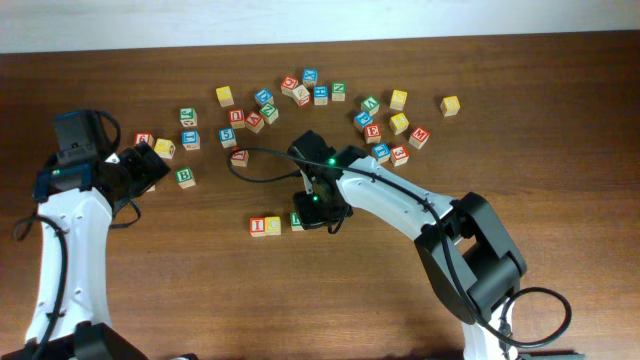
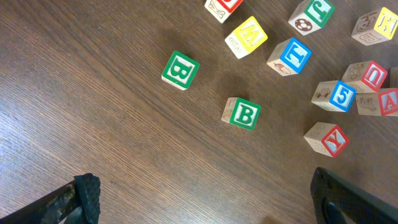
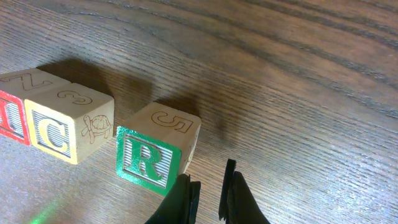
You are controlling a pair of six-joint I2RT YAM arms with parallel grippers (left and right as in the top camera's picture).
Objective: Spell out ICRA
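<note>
Nearest me, red I (image 3: pixel 9 118) and yellow C (image 3: pixel 59 134) touch. Green R (image 3: pixel 146 160) sits just right of C, slightly skewed. My right gripper (image 3: pixel 210 180) is clenched on nothing, beside R. Farther left, the left gripper (image 2: pixel 205 186) is spread wide and empty. Red A (image 2: pixel 388 101) lies farthest, beside a blue 5 cube (image 2: pixel 336 95).

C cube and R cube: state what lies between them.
Between C cube and R cube, only a sliver of bare table; right wrist view shows it.

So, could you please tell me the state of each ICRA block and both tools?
I block, placed first in row.
C block, placed, touching I block.
R block, set down, slight gap from C, skewed.
A block, among scattered blocks, unplaced.
Left tool, open, empty.
Right tool, shut, empty, beside R.
</note>
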